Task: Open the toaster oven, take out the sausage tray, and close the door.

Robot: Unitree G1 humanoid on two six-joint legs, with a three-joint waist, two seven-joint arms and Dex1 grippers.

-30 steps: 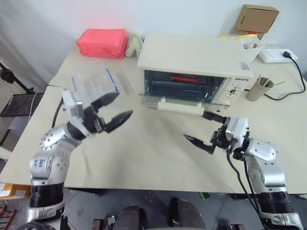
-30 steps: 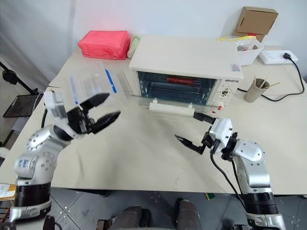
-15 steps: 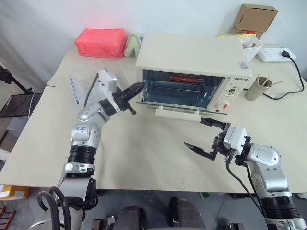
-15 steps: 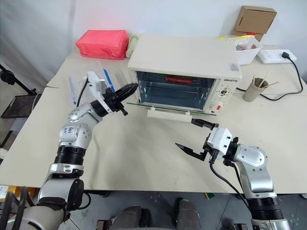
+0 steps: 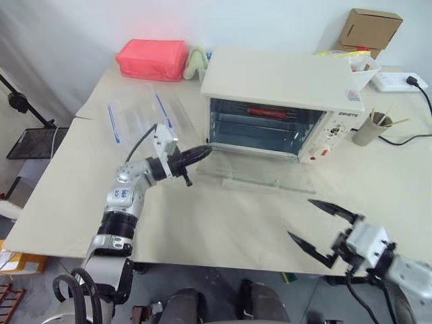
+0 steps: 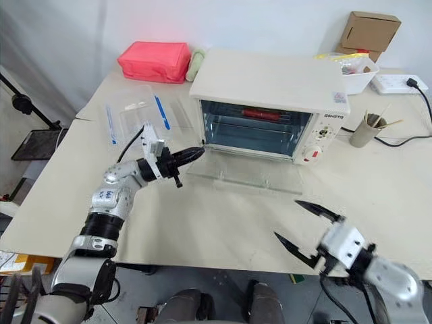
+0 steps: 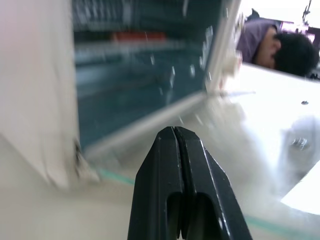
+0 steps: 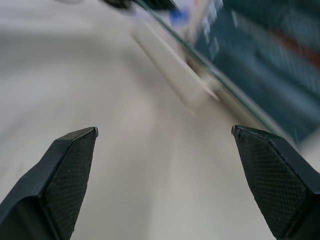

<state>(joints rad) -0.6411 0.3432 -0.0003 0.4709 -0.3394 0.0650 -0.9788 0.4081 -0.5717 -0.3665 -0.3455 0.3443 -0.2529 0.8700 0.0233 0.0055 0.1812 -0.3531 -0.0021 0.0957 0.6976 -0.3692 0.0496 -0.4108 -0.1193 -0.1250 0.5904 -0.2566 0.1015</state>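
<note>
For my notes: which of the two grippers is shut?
The left gripper, shut at the open door's left corner; the right gripper is spread wide.

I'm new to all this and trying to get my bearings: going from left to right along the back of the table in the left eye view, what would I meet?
Pink box → toaster oven → paper cup of sticks → white power strip.
</note>
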